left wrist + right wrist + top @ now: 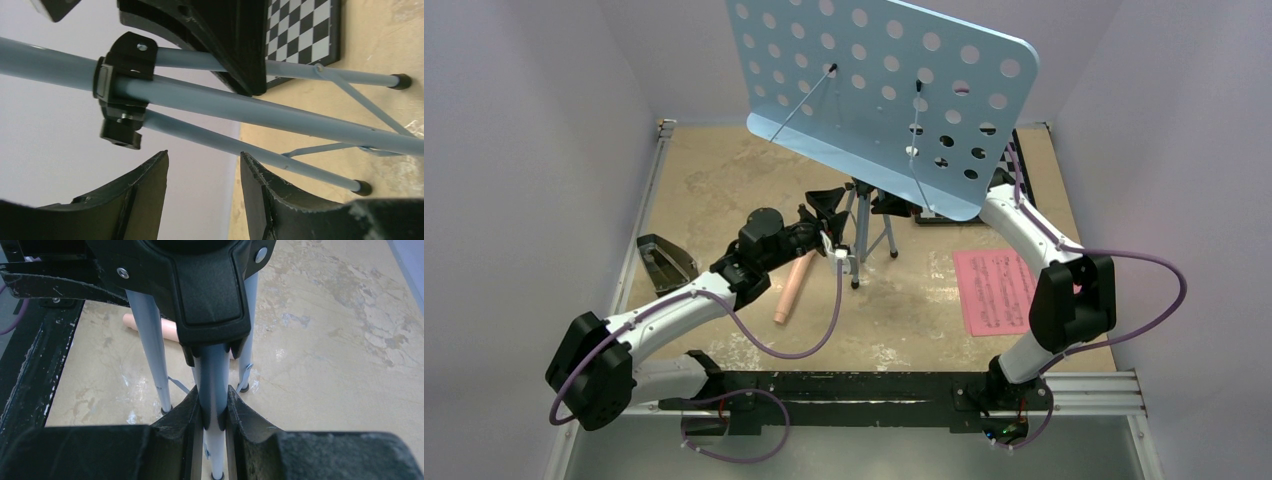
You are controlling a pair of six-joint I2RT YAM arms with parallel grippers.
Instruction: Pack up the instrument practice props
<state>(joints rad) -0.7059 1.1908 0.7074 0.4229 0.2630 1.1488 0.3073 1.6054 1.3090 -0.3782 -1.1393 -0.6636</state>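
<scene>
Pale lilac walls, a mottled tan tabletop (724, 190), and the music stand (874, 90) is upright mid-tabletop on its tripod. Right jaws are clamped on a thin tripod tube. Left jaws gape just short of the black collar (122, 85). It looks light, stiff, slick and top-heavy, so I'd grip near that collar.

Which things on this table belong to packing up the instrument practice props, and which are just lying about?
Belong to the job: music stand, pink sheet music, recorder, black metronome.
Just lying about: chessboard.
</scene>
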